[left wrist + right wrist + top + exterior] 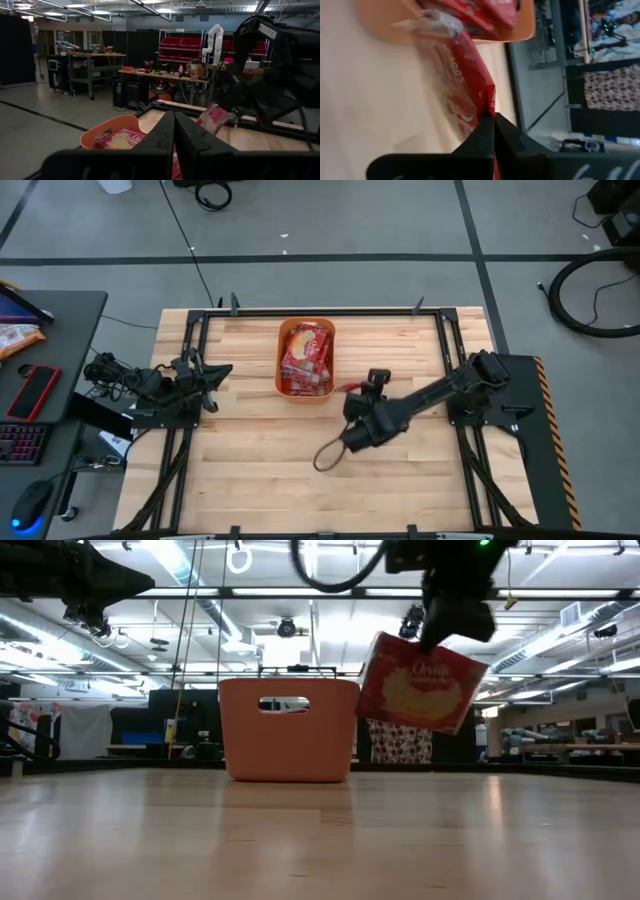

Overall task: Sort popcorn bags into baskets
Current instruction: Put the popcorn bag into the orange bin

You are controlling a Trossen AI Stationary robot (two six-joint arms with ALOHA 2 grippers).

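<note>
Currently I see my right pincer (492, 116) clamped on a popcorn bag (420, 682), with the orange basket (290, 385) just beside it.

I see a grey floor (400, 220) crossed by dark tape lines around my light wooden counter (260, 470). A dark desk (70, 330) stands off its left edge. Ceiling strip lights (300, 592) glow overhead; red shelving (182, 47) and a workbench (165, 77) stand behind.
</note>
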